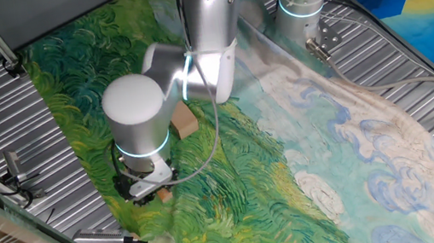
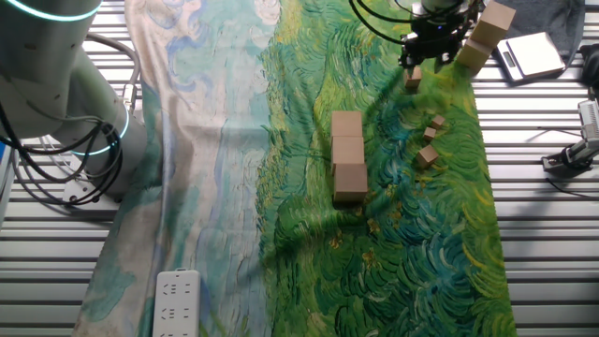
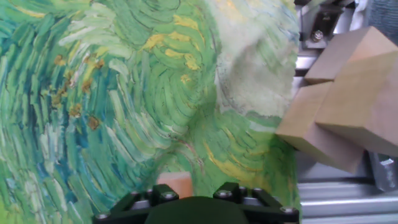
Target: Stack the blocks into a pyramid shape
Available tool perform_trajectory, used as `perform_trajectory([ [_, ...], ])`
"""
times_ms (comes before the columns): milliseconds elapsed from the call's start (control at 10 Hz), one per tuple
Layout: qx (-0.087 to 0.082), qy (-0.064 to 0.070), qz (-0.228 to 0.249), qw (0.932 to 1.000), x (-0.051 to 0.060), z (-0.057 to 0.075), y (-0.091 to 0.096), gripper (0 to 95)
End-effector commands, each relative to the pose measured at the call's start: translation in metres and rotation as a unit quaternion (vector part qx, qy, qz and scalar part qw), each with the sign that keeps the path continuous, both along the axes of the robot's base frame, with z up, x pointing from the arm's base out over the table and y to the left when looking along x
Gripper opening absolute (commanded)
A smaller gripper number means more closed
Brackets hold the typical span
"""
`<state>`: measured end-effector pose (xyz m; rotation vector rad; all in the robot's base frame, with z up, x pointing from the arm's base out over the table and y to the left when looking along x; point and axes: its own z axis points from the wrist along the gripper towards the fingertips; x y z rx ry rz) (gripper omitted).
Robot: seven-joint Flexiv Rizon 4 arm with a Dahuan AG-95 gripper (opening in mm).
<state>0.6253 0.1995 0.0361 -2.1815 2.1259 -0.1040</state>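
From my hand view I see my claw (image 3: 198,198) open above a small block (image 3: 175,183) with two big cubes (image 3: 348,99) at the cloth's edge, while the other fixed view alone shows three blocks in a row (image 2: 348,155) mid-desk and three small cubes (image 2: 430,140) nearby.

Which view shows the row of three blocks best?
The other fixed view: the row of three blocks lies unobstructed mid-cloth. In one fixed view the arm hides most of the blocks. The hand view misses the row.
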Motion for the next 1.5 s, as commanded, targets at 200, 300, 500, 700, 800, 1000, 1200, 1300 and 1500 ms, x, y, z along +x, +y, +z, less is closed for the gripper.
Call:
perform_trajectory([
  [200,0.002,0.001,0.002,1.0,0.0,0.0,0.0,76.0],
  [300,0.0,0.001,0.003,1.0,0.0,0.0,0.0,76.0],
  [500,0.009,0.006,-0.004,0.9999,-0.004,-0.004,-0.003,76.0],
  [700,0.015,0.009,-0.013,0.9998,-0.01,-0.01,-0.003,76.0],
  [800,0.017,0.01,-0.018,0.9997,-0.014,-0.014,-0.002,76.0],
  [1000,0.014,0.008,-0.026,0.9995,-0.02,-0.021,0.002,57.0],
  [1200,0.009,0.007,-0.036,0.9993,-0.021,-0.022,0.003,19.0],
  [1300,0.007,0.007,-0.035,0.9993,-0.021,-0.022,0.003,19.0],
  [1500,0.004,0.005,-0.035,0.9994,-0.022,-0.023,0.002,19.0],
])
